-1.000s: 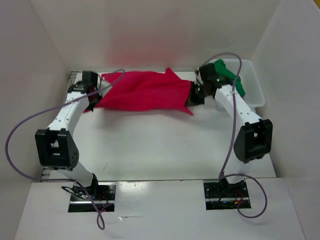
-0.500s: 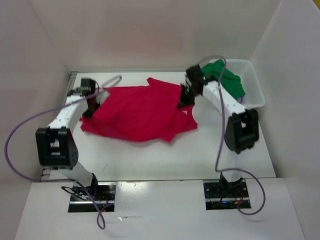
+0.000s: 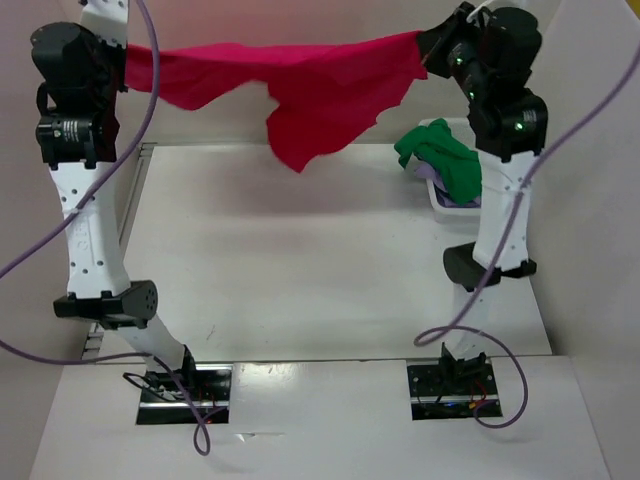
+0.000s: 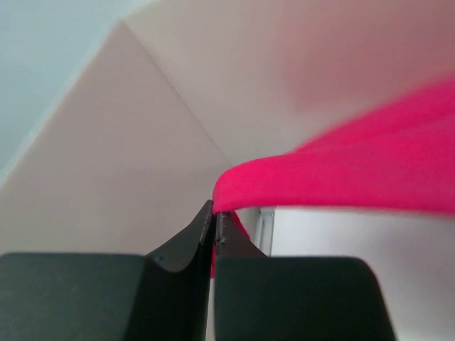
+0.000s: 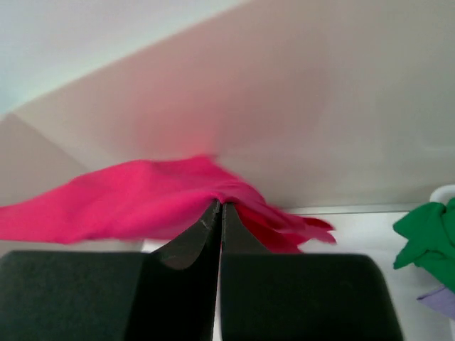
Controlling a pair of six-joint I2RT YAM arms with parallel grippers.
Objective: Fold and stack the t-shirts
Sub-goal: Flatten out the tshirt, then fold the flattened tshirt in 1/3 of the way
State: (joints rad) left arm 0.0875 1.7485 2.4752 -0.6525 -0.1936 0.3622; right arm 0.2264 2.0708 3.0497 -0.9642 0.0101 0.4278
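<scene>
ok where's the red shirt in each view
top external: red shirt hangs stretched across the top.
left wrist: right half, edge in the left fingers.
right wrist: centre left, above the right fingers.
landmark: green shirt, also at right wrist's right edge.

Both arms are up high! The left arm [image 3: 85,215] stands nearly straight along the left side of the frame, with its wrist in the upper left corner. The right arm [image 3: 500,190] towers on the right side, its wrist at the upper right. Left gripper [image 4: 215,214]: fingers pressed together, red t-shirt [image 3: 320,85] pinched at the tips. Right gripper [image 5: 219,207]: same story, jaws closed tight on the cloth's other end.
</scene>
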